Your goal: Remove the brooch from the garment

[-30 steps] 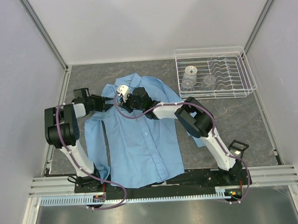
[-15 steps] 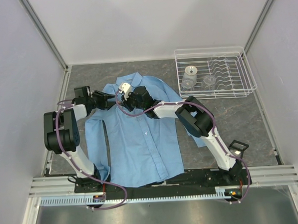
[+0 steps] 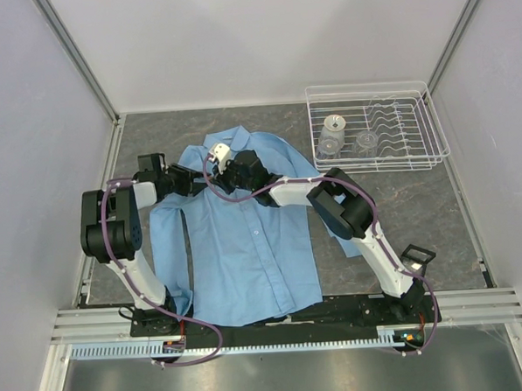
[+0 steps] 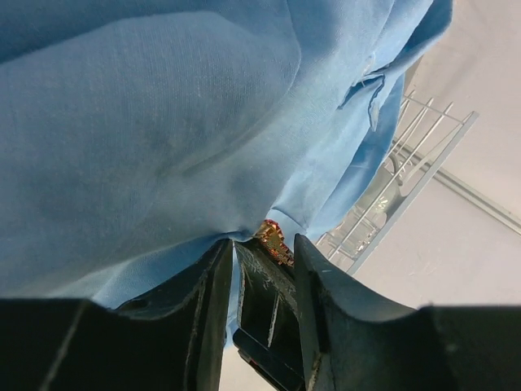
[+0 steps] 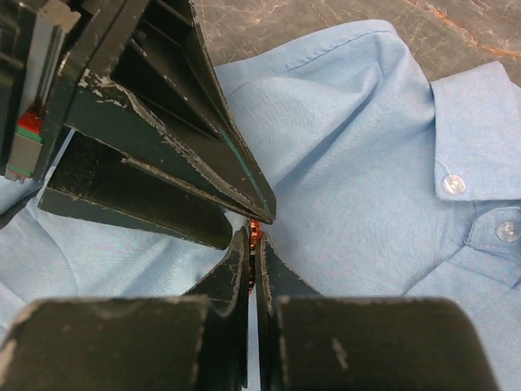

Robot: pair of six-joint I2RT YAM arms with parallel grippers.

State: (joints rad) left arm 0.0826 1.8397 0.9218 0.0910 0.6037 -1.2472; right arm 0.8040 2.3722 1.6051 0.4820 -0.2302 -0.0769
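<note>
The right pincer (image 5: pixel 253 244) was clenched on the brooch (image 5: pixel 253 226), with the pin nipped at its very tips. The left pincer (image 4: pixel 262 244) stood parted (jaws straddling the brooch and the right tips) against the garment (image 3: pixel 246 249). The garment lay left of the table's (image 3: pixel 402 206) middle, collar toward the far edge.

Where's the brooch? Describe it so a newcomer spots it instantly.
Find the light blue shirt, then go to the area beside its collar. The brooch is the tiny orange-red speck pinched in the right gripper's shut jaws. The nearby white buttons are round and pale.
</note>
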